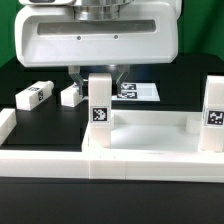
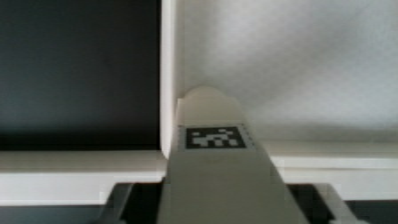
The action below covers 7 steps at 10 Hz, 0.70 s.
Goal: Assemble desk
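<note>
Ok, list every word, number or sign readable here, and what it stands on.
No words, letters or numbers readable anywhere.
Only black-and-white square coded tags, no text: on the middle upright white plastic leg, the upright leg at the exterior view's right, one lying leg, and the thin flat white marker board.

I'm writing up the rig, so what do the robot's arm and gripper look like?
The gripper has a wide white housing with rounded corners and a light grey recessed front panel. A grey metallic wrist flange sits above it. Two short dark fingers stick out below. No cables or markings show.
</note>
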Motion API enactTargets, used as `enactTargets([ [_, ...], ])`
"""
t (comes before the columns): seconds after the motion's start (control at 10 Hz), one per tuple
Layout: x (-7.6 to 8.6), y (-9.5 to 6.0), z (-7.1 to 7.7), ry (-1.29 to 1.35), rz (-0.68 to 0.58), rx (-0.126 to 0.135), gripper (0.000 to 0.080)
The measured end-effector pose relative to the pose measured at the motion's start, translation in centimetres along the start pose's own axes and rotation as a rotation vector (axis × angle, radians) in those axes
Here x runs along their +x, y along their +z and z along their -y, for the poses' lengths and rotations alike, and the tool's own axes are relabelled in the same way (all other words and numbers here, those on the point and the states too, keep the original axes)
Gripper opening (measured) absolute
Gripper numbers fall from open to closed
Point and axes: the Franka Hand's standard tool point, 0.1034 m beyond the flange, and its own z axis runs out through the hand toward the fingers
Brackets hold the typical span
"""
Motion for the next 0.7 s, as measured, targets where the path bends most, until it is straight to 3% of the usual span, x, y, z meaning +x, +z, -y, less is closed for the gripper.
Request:
enactTargets([
  [0.2,0.04,0.01,0.0,0.134,-0.004,0.01,0.029],
  [0.7,-0.09,-0.04,-0.03,0.281,0.002,0.002,0.0303],
])
